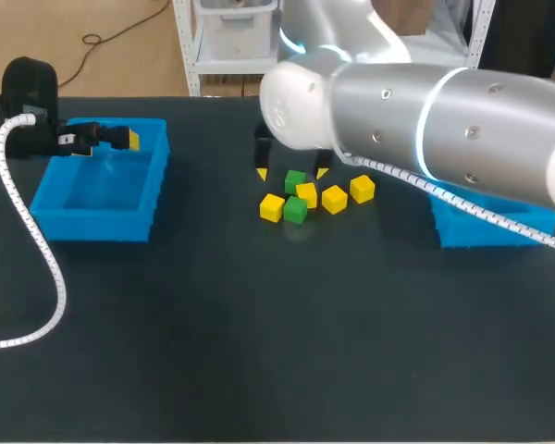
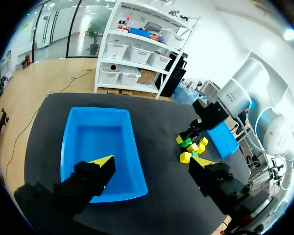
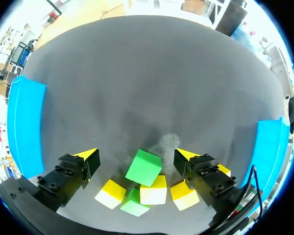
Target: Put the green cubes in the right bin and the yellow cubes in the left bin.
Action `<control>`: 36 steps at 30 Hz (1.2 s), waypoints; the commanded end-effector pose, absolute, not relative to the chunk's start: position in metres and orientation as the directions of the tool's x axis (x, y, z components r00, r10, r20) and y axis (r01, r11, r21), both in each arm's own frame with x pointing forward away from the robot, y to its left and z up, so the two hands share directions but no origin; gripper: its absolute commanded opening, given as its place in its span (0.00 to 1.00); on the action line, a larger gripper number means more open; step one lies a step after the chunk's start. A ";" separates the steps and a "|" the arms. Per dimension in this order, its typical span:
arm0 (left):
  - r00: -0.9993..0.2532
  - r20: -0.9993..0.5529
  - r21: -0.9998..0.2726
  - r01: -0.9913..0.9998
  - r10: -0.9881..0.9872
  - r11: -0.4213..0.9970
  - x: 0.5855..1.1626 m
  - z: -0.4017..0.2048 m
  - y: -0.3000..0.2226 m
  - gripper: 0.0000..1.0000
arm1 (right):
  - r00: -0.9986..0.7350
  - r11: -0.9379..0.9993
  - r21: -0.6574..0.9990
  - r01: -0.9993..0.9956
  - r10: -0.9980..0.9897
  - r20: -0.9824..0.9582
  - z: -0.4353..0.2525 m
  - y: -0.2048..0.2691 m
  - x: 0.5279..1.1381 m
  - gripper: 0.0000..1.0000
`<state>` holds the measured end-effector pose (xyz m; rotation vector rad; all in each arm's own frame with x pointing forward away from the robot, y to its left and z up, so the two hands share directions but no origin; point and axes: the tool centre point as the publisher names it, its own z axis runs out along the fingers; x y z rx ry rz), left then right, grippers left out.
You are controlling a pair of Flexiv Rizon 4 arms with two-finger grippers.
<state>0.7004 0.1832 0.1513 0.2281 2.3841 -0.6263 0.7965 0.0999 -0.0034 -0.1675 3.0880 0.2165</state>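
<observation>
Several yellow cubes [image 1: 334, 199] and two green cubes [image 1: 295, 180] lie bunched on the dark table, right of the left bin [image 1: 102, 190]. My right gripper [image 1: 291, 172] hovers over the back of the bunch, open. In the right wrist view, one green cube [image 3: 144, 168] lies between its fingers [image 3: 85, 156], touching neither, and yellow cubes [image 3: 153, 190] and the other green cube [image 3: 134, 205] lie just under it. My left gripper [image 1: 120, 139] hangs open and empty over the left bin's back edge. My right arm hides most of the right bin [image 1: 486, 227].
In the left wrist view the left bin [image 2: 100, 147] is empty beneath my left gripper [image 2: 152, 164], with the cube bunch [image 2: 191, 147] and the right bin [image 2: 223, 139] farther off. A white cable [image 1: 37, 250] trails across the table's left side.
</observation>
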 end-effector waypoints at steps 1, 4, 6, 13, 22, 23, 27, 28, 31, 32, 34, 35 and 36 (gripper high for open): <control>-0.767 -0.642 -0.383 0.321 0.000 0.866 0.700 0.150 0.185 1.00 | -0.994 0.985 0.132 -0.109 -0.103 -0.047 -0.004 0.099 0.793 1.00; -0.767 -0.642 -0.383 0.321 0.000 0.866 0.700 0.150 0.185 1.00 | -0.994 0.986 0.127 -0.107 -0.102 -0.041 -0.008 0.098 0.792 1.00; -0.767 -0.642 -0.383 0.321 0.000 0.866 0.700 0.150 0.185 1.00 | -0.994 0.987 0.125 -0.105 -0.101 -0.040 -0.008 0.097 0.792 1.00; -0.767 -0.642 -0.383 0.321 0.000 0.866 0.700 0.150 0.185 1.00 | -0.995 0.989 0.112 -0.098 -0.093 -0.046 -0.005 0.092 0.788 0.33; -0.767 -0.642 -0.383 0.321 0.000 0.866 0.700 0.150 0.185 1.00 | -0.994 0.987 0.130 -0.099 -0.091 -0.062 -0.005 0.091 0.789 0.00; -0.767 -0.642 -0.383 0.321 0.000 0.866 0.700 0.150 0.185 1.00 | -0.994 0.986 0.133 -0.100 -0.092 -0.064 -0.005 0.091 0.789 0.00; -0.767 -0.642 -0.383 0.321 0.000 0.866 0.700 0.150 0.185 1.00 | -0.990 0.983 0.145 -0.111 -0.097 -0.099 -0.002 0.089 0.793 0.00; -0.767 -0.642 -0.383 0.321 0.000 0.866 0.700 0.150 0.185 1.00 | -0.988 0.983 0.141 -0.118 -0.102 -0.116 0.002 0.088 0.794 0.00; -0.767 -0.642 -0.383 0.321 0.000 0.866 0.700 0.150 0.185 1.00 | -0.979 0.980 0.153 -0.131 -0.104 -0.173 0.017 0.083 0.799 0.00; -0.767 -0.642 -0.383 0.321 0.000 0.866 0.700 0.150 0.185 1.00 | -0.976 0.977 0.161 -0.138 -0.107 -0.190 0.024 0.081 0.801 0.00; -0.767 -0.642 -0.383 0.321 0.000 0.866 0.700 0.150 0.185 1.00 | -0.965 0.975 0.162 -0.151 -0.111 -0.236 0.037 0.075 0.807 0.00; -0.767 -0.642 -0.383 0.321 0.000 0.866 0.700 0.150 0.185 1.00 | -0.962 0.973 0.172 -0.154 -0.108 -0.250 0.044 0.070 0.810 0.00; -0.767 -0.642 -0.383 0.321 0.000 0.866 0.700 0.150 0.185 1.00 | -0.959 0.973 0.171 -0.158 -0.109 -0.262 0.049 0.065 0.813 0.00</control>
